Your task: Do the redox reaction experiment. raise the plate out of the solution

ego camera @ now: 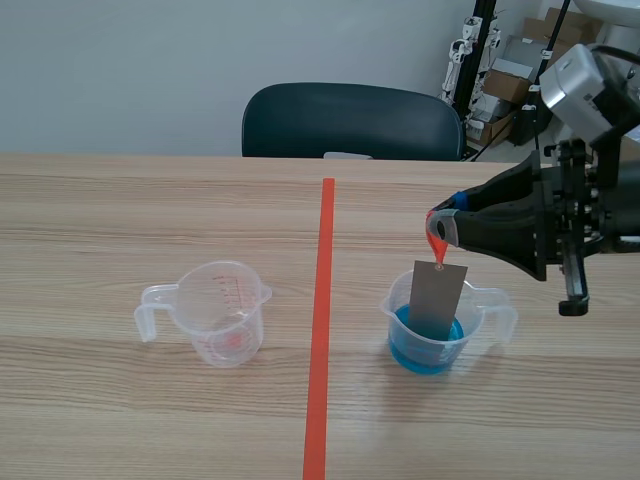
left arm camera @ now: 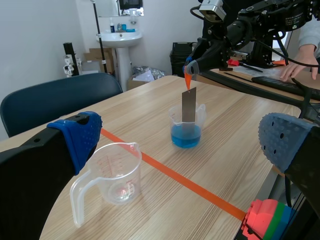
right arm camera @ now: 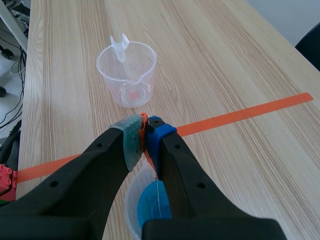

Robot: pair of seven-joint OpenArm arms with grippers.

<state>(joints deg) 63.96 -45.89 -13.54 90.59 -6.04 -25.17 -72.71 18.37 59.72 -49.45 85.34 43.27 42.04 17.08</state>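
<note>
A grey metal plate hangs by an orange string with its lower end inside a clear beaker of blue solution. My right gripper is shut on the string's upper end, above the beaker. From the left wrist the plate stands in the beaker under the right gripper. Looking down the right wrist, the string is pinched between the pads, the beaker below. My left gripper is open, off to the side of the table.
An empty clear measuring cup with red markings stands left of the orange tape line. A dark chair sits behind the table. A person's hand rests on a far desk. Coloured blocks lie near the table's edge.
</note>
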